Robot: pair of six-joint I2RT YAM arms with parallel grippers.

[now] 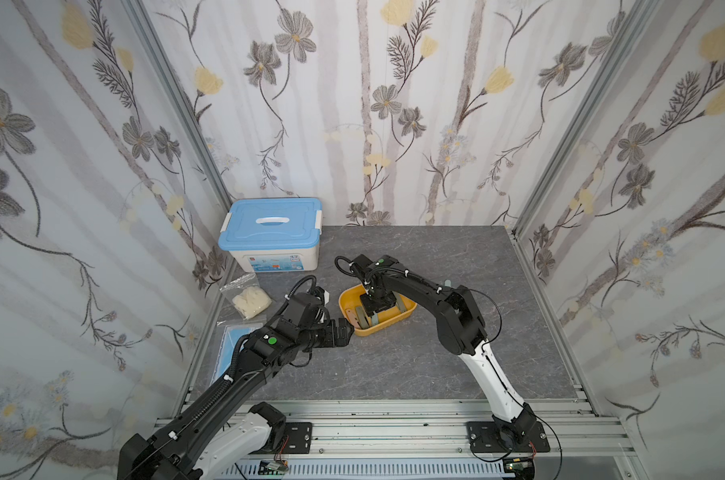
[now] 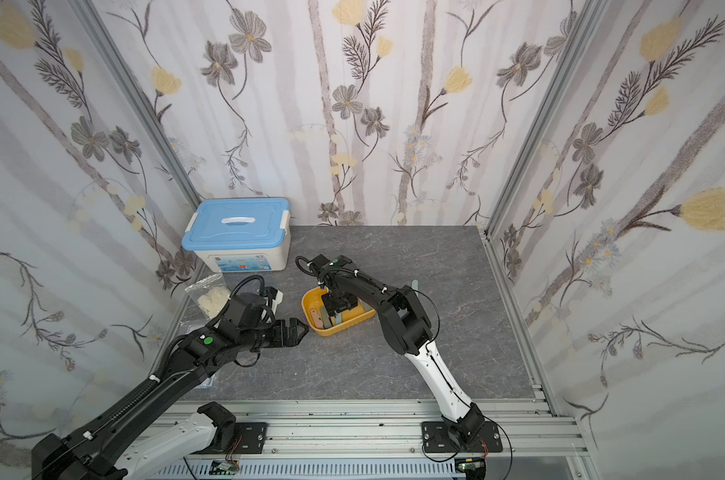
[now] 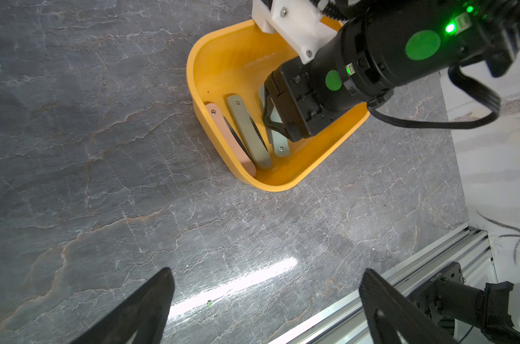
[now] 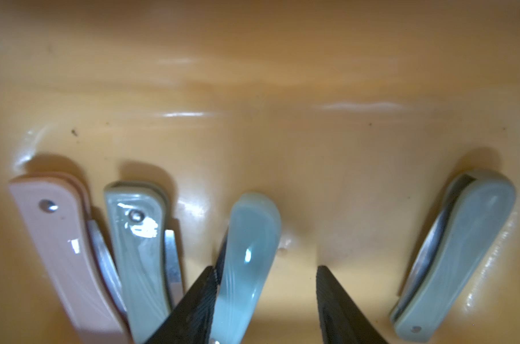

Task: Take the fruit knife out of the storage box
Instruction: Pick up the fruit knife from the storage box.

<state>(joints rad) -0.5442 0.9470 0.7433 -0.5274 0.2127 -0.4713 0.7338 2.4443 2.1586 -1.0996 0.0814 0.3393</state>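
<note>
1. Fruit knife (image 4: 246,262): a pale blue-green folding knife with a glossy, curved handle. It lies flat on the floor of the storage box (image 1: 377,331), which stands on the surface (image 1: 394,365) in the middle of both top views.
2. Its long axis crosses the box's short width, running up and down in a top view. The right tool (image 4: 264,268) points down directly over it, fingers astride the handle's width.
3. The right tool is part-open. One finger touches the handle's side and the other stands off, with bare box floor between. I judge nothing is grasped yet.
4. A grey-green knife (image 4: 136,262) and a pink knife (image 4: 62,253) lie just beside it. Another grey-green knife (image 4: 461,253) lies well apart.
5. The left tool (image 1: 346,330) is spread wide and empty, just beside the box's lower-left rim. The right arm is nearer.
</note>
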